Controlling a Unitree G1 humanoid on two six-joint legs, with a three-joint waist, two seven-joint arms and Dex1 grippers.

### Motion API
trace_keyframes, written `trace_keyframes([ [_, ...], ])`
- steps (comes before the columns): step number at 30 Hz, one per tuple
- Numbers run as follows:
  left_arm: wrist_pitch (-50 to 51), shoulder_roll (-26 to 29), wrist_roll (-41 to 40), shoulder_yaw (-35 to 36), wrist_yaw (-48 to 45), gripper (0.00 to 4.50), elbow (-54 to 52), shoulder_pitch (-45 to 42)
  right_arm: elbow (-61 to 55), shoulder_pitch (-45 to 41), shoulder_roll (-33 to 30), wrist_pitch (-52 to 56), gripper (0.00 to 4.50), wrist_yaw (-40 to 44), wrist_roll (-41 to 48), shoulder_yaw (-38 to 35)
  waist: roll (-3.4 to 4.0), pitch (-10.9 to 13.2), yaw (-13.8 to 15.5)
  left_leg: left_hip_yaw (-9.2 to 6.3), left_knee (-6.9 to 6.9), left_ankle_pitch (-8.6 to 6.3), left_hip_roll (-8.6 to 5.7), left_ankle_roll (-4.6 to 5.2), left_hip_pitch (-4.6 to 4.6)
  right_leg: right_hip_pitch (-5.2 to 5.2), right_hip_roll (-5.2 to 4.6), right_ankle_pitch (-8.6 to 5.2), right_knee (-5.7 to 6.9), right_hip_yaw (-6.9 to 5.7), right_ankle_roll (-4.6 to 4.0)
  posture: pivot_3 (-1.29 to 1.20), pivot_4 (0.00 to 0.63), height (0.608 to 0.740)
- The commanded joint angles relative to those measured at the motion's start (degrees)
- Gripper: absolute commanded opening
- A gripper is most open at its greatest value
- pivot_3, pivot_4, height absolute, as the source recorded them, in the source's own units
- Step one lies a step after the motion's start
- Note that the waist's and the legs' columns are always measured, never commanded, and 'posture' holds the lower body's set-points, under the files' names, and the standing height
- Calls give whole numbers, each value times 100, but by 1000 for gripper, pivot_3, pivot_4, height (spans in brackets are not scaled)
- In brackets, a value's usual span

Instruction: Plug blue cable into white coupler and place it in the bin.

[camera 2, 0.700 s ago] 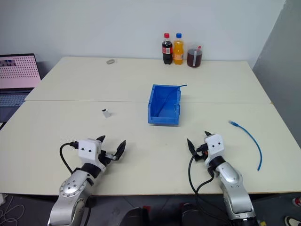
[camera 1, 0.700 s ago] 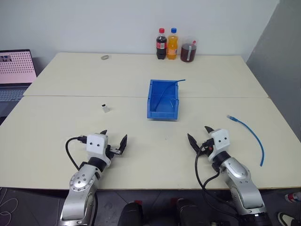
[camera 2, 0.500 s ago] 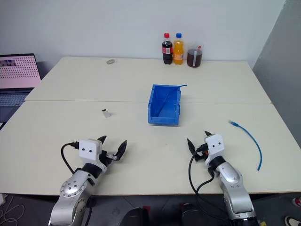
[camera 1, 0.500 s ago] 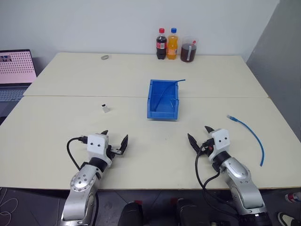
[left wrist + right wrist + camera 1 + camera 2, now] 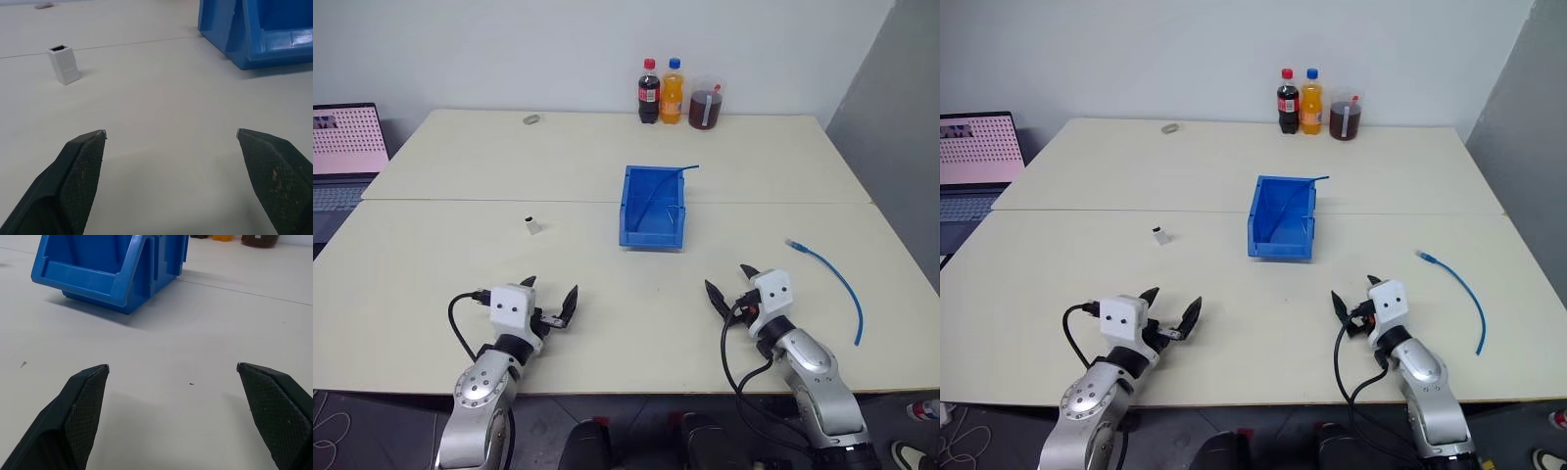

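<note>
Two grippers hover low over the table [image 5: 607, 313], jaws spread wide, pinching nothing. Ahead of the left gripper [image 5: 551, 305] stands the white coupler [image 5: 532, 226]; the bin [image 5: 653, 208] sits ahead between both. Beside the right gripper [image 5: 729, 287], outward, lies the blue cable [image 5: 834, 276]. No lettering is legible on the far bottles [image 5: 661, 92].

Bright blue bin [image 5: 652, 208], white coupler [image 5: 532, 226], light-blue cable [image 5: 832, 277].
</note>
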Motion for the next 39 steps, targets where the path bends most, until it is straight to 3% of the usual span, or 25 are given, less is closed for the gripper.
trace_keyframes([
  [1,-183,213,-503,123,-665,4500,-250,94,-252,-42,-44,-54,4455,27,28,-32,0,0,0,0,0,0,0,0,0,0,0,0,0,0,0,0,150,740],
  [10,183,780,-513,-715,-1661,4500,-529,-461,-661,37,-79,219,4455,-46,348,-404,0,0,17,-1,2,0,-2,0,-1,0,-1,0,-1,-1,-1,0,150,740],
  [17,839,846,-699,-1803,-2653,4500,-296,-1934,-1517,358,-671,1038,4455,49,941,-1369,-2,-1,42,-8,9,0,-7,0,-8,2,-1,1,-1,-6,2,0,150,740],
  [21,1305,819,-658,-2439,-3264,4500,23,-2811,-1270,324,-1290,1548,4455,153,1150,-2094,1,1,14,-11,9,0,-9,0,-8,2,1,1,1,-7,2,0,150,740],
  [26,1634,726,-522,-2892,-3593,4500,326,-3535,-89,-177,-2166,1968,4455,587,1161,-2313,1,1,-36,-9,11,0,-12,1,-5,4,4,3,0,0,6,0,150,740],
  [30,1659,536,-462,-2947,-3590,4500,561,-3806,1841,-1224,-2908,1823,4455,1430,1007,-2000,10,6,-53,-12,14,0,-15,4,-2,6,10,5,1,8,9,0,150,740],
  [38,1735,576,-484,-2974,-3731,4500,399,-3710,4857,-2948,-3324,1027,4455,2565,417,-1170,13,8,-34,-7,14,0,-18,5,0,9,9,7,-4,17,10,0,150,740],
  [39,1742,577,-483,-2974,-3732,4500,382,-3702,5107,-3079,-3347,932,4091,2668,354,-1098,15,9,-30,-7,15,0,-17,5,0,10,9,7,-4,17,10,0,150,740],
])
